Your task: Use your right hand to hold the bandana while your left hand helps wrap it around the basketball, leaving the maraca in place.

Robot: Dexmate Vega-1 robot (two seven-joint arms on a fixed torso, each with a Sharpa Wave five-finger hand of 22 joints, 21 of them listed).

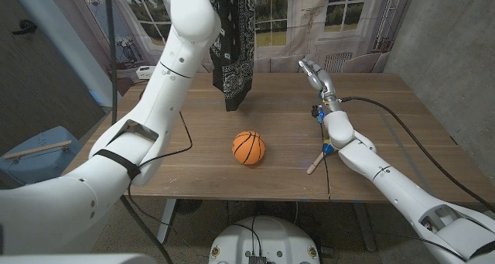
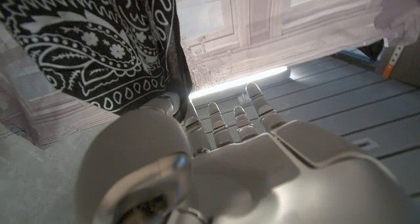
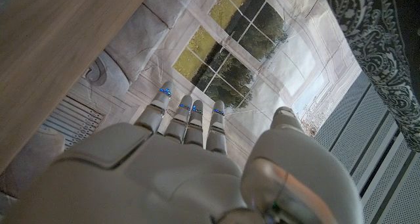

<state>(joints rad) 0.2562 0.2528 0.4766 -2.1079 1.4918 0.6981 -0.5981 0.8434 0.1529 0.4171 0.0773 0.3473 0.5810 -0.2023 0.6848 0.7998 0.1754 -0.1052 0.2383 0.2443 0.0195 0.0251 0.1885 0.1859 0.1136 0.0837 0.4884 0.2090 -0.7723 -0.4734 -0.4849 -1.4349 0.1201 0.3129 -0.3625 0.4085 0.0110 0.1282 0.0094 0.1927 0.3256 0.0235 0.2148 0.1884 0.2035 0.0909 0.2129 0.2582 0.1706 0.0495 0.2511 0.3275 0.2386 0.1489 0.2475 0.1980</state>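
In the head view the left arm rises past the top edge of the picture, and the bandana [image 1: 234,43] hangs from up there, its long axis vertical and its lower corner pointing down at the far part of the table [image 1: 387,125] without clearly touching it. The basketball [image 1: 248,148] sits on the table below and nearer than the hanging cloth, well apart from both hands. The right hand [image 1: 315,73] is raised over the far side of the table with its fingers apart and nothing in them. The maraca [image 1: 319,160] lies on the table under the right forearm, its wooden handle pointing toward the near edge, its long axis slightly slanted.

In the left wrist view the left hand [image 2: 223,129] has its thumb against the cloth's edge, apparently pinching it; the other fingers are spread.

In the right wrist view the right hand's fingers [image 3: 187,119] are straight, side by side, holding nothing; the bandana hangs beyond the thumb.
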